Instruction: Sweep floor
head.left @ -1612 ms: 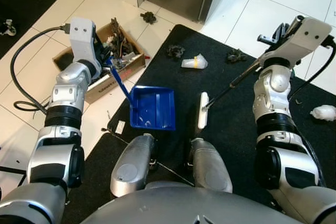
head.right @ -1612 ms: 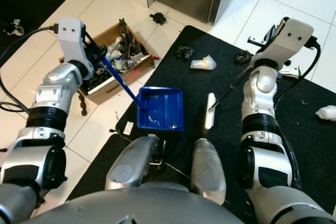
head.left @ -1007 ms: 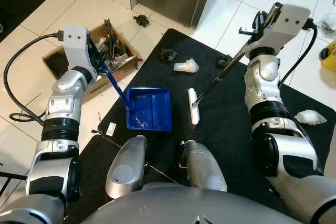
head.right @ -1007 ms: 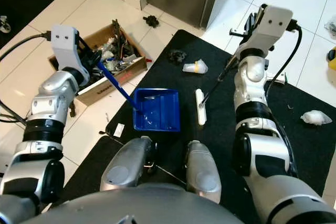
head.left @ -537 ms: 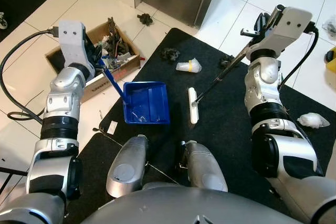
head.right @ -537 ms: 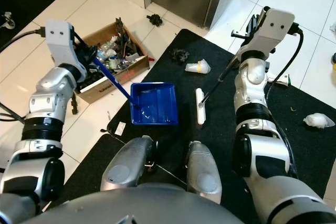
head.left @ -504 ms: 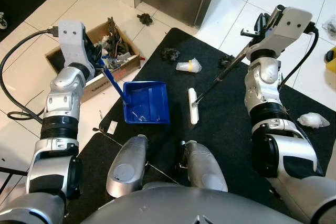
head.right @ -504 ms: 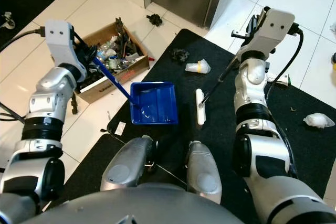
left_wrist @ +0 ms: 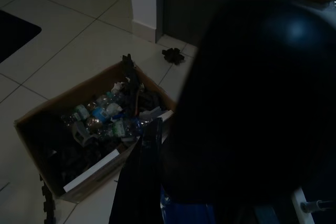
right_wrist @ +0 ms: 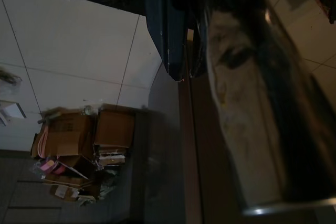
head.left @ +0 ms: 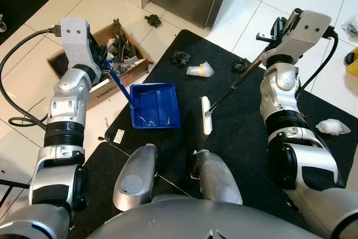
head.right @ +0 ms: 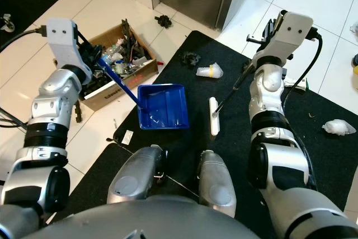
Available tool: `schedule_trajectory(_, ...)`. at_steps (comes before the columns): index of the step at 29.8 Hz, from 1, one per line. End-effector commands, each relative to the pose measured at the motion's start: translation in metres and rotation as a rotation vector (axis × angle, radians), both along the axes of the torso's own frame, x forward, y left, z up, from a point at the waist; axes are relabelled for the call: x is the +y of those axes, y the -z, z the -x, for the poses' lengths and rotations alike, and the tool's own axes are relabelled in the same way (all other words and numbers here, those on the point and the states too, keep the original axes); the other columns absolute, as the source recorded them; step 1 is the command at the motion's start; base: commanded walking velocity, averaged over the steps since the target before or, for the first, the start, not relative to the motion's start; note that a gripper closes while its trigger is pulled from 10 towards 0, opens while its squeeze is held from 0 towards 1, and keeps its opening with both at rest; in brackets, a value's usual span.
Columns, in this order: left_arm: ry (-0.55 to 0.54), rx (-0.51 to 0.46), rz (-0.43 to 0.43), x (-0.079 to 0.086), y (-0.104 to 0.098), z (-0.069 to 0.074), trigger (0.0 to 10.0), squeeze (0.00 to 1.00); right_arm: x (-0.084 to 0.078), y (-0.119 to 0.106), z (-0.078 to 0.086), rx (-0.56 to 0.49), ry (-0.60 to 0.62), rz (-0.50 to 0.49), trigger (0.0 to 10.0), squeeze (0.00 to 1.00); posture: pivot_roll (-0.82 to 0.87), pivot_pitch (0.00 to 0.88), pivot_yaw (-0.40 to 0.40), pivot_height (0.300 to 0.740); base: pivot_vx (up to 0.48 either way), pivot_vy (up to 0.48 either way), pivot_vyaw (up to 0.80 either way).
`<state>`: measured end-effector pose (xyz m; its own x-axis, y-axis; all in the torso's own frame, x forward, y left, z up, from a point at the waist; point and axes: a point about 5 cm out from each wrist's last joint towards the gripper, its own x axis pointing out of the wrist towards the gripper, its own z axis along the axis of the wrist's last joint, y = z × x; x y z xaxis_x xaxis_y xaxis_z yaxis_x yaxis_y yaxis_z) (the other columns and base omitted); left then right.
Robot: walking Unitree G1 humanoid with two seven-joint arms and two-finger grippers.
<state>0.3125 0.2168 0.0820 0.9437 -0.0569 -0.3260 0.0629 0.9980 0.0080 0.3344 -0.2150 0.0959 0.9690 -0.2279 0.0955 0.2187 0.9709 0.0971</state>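
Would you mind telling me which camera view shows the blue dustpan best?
The left eye view: the whole dustpan lies unobstructed on the black mat. The right eye view shows it equally whole; the left wrist view catches only its dark handle and a bit of the blue pan.

Two silver arms (head.left: 67, 110) are showing ribbed black bands at their joints, each ending in a boxy white wrist housing (head.left: 74, 33). A black cable (head.left: 17, 71) is looping from the left housing, another (head.left: 321, 62) from the right one. Two rounded silver legs (head.left: 134, 174) with black hinges are sitting below, above a grey torso (head.left: 184, 225).
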Motion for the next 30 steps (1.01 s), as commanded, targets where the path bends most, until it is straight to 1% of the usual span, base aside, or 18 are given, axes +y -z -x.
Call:
schedule_trajectory(1,0.005,-0.035,0.017,-0.0041,-0.0067,-0.0046,10.0,0.0,-0.0056,-0.0034,0.001,-0.027,0.018,0.014,10.0,0.0,0.19,0.0,-0.036,0.74,0.262,-0.398,0.0)
schedule_trajectory(30,0.024,-0.039,0.025,-0.0075,-0.0084,-0.0075,10.0,0.0,-0.0075,0.0002,0.0028,-0.015,0.035,0.012,10.0,0.0,0.19,0.0,-0.029,0.74,0.264,-0.398,0.0)
